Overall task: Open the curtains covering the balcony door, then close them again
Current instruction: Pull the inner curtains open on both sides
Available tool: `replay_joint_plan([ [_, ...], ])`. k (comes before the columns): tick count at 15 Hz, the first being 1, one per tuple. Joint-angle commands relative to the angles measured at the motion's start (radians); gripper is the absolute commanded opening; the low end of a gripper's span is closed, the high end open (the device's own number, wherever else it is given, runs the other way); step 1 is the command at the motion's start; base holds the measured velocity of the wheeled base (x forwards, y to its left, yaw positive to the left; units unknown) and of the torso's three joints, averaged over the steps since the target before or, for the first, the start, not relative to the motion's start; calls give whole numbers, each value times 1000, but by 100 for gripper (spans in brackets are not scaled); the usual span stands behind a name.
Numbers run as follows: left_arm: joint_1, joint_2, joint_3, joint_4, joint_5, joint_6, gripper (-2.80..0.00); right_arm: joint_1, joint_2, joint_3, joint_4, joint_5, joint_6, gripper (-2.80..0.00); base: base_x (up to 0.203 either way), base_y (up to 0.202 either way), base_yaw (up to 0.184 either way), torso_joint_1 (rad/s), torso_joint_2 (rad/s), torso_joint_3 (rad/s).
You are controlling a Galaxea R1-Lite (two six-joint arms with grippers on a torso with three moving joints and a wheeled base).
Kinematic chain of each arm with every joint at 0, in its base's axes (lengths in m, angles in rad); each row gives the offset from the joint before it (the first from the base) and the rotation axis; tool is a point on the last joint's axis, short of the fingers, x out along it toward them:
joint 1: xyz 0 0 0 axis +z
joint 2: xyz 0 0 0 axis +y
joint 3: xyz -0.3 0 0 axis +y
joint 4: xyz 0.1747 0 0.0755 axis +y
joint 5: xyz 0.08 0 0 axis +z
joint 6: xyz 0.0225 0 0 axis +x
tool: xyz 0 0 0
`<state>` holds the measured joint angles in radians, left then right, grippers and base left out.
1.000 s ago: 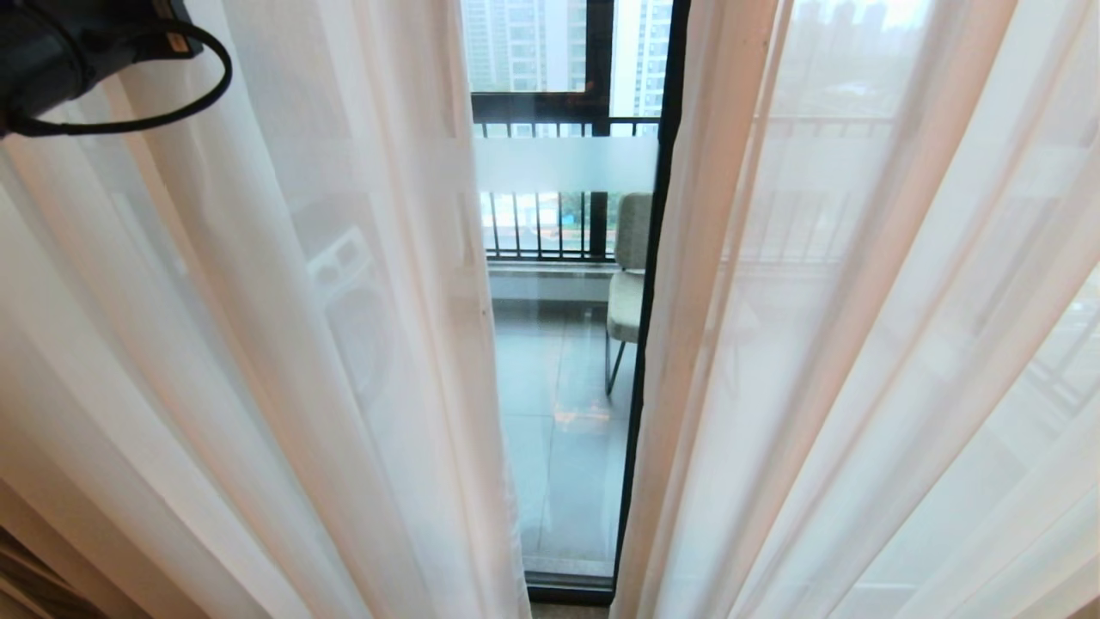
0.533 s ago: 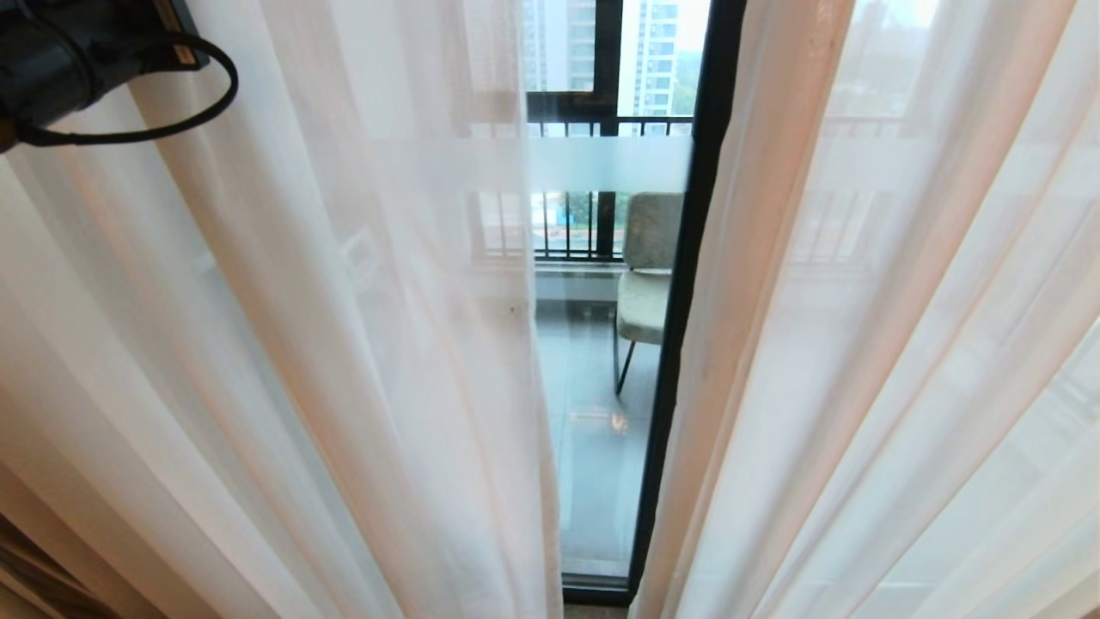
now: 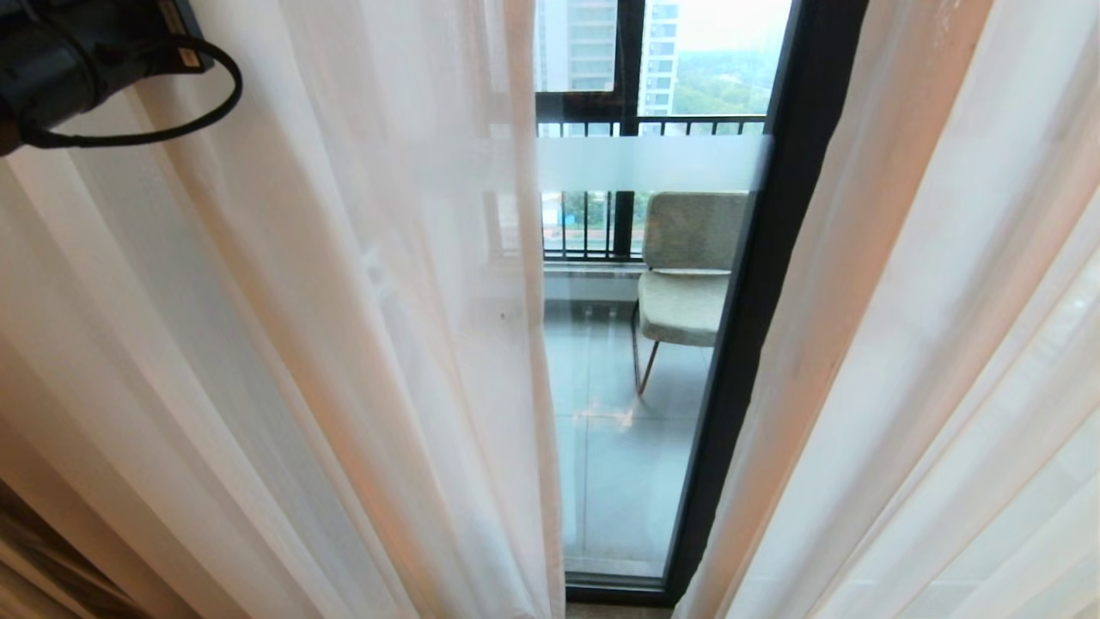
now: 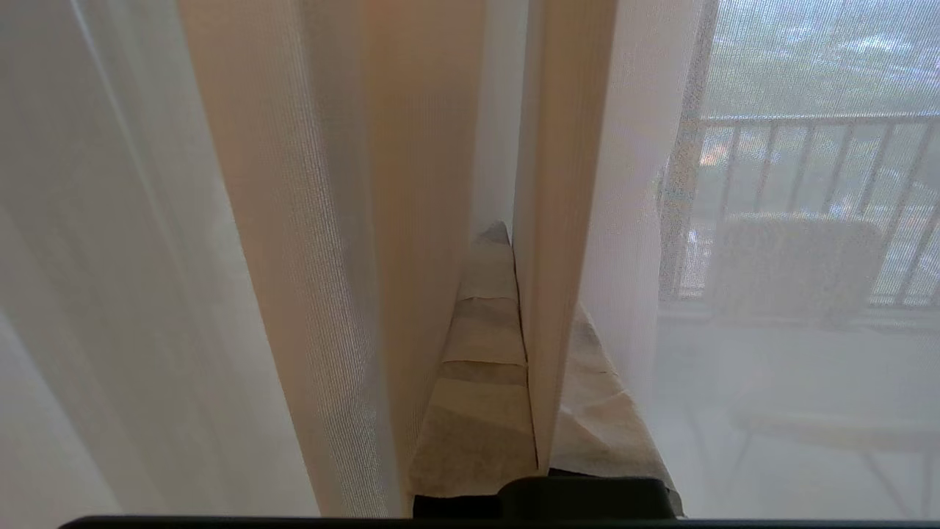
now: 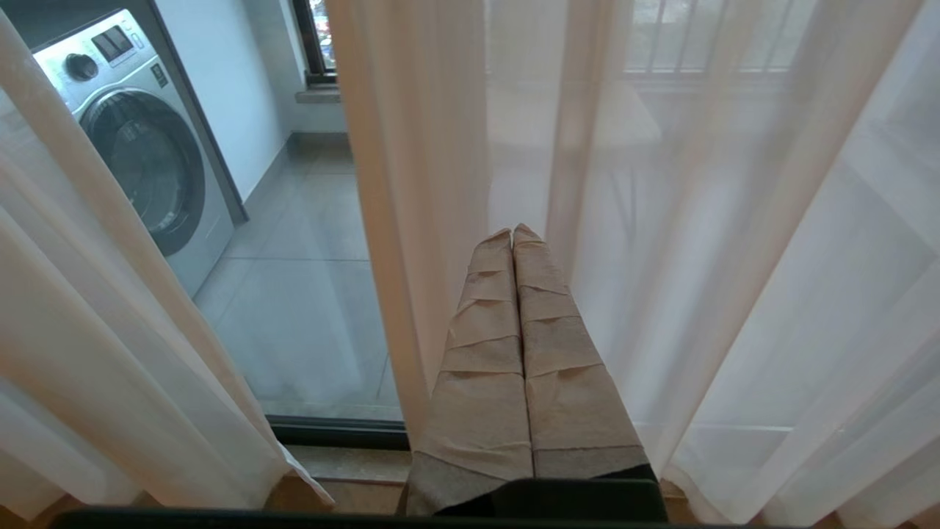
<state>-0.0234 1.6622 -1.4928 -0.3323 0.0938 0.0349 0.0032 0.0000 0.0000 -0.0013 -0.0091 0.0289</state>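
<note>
The curtains hang as two thin see-through white panels, one on the left [image 3: 301, 344] and one on the right [image 3: 928, 344]. Between them a gap bares the balcony door [image 3: 619, 481], with its dark frame [image 3: 756, 284] and frosted band [image 3: 653, 163]. My left arm [image 3: 51, 60] reaches in at the upper left. In the left wrist view my left gripper [image 4: 507, 242] is shut on a fold of the curtain [image 4: 558, 220], which runs down between its tape-wrapped fingers. My right gripper [image 5: 512, 234] is shut and empty, pointing at the curtain [image 5: 734, 257] low by the door sill.
Beyond the glass a padded chair [image 3: 687, 275] stands on the tiled balcony before a black railing [image 3: 601, 223]. A washing machine [image 5: 139, 147] stands on the balcony, seen in the right wrist view. The door's bottom track [image 5: 338, 432] runs along the floor.
The whole head view has shifted right, so the camera has moved. The left curtain's edge shifted less than the door frame, and the gap showing the glass has grown wider.
</note>
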Motion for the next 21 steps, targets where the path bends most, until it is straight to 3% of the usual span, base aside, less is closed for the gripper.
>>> replay_joint_plan([
  [1,0,2,2,-2,1,0,-280,0,1,0,0,0,0,-280,0,187,-1,-1,3,2],
  [21,0,-1,-1,-2,1,-1,-280,0,0,0,0,0,0,-280,0,190,1,2,2,2],
])
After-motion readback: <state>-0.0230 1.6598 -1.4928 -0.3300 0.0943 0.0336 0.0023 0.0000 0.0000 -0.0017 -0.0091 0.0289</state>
